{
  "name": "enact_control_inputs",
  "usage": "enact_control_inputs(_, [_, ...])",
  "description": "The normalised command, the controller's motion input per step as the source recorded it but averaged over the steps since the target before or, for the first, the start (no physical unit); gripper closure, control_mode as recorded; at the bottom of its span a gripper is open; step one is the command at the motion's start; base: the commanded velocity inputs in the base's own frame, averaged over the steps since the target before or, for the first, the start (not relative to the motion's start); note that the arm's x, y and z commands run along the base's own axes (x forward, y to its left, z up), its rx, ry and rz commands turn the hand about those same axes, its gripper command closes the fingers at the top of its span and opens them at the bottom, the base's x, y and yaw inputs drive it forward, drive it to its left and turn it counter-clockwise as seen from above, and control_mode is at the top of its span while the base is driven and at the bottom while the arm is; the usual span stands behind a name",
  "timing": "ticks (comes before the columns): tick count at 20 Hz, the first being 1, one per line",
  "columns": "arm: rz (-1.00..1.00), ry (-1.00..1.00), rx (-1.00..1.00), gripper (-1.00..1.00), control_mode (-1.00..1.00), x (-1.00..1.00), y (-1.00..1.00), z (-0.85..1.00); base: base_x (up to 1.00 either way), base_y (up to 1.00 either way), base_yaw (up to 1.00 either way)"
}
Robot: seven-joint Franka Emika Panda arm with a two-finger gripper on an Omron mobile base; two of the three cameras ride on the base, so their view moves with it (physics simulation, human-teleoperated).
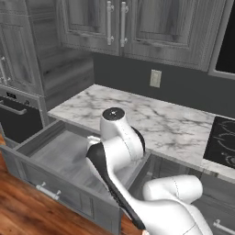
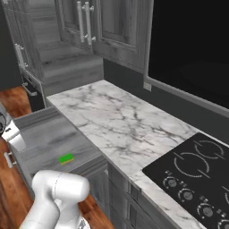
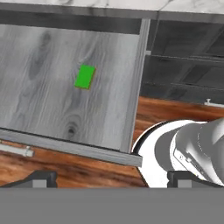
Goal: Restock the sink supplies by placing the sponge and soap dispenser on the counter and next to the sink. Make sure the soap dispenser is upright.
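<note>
Gripper (image 3: 111,180) jaws spread wide, holding nothing, above the open drawer (image 3: 52,78).
Sponge (image 3: 85,76) lies flat on the drawer floor ahead of the gripper; likely light, soft, compressible — pinch across its short sides.

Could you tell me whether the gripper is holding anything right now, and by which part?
Nothing is held. The gripper has its jaws wide open above the open drawer, and the sponge lies flat on the drawer floor, apart from them.
</note>
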Motion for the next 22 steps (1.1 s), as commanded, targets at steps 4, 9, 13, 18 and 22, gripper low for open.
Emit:
enact_control_inputs(4, [-0.02, 0.0, 0.08, -1.0, -1.0, 0.36, -0.02, -0.3, 0.0, 0.0, 0.0])
enact_control_inputs(9, [0.0, 0.0, 0.1, -1.0, -1.0, 0.22, -0.21, -0.4, 0.0, 0.0, 0.0])
enact_control_inputs(13, [0.0, 0.0, 0.07, -1.0, -1.0, 0.06, -0.26, -0.46, 0.0, 0.0, 0.0])
enact_control_inputs(18, [0.0, 0.0, 0.01, -1.0, -1.0, 0.04, -0.22, -0.36, 0.0, 0.0, 0.0])
enact_control_inputs(22, [-0.01, 0.01, 0.0, -1.0, -1.0, 0.25, -0.17, -0.24, 0.0, 0.0, 0.0])
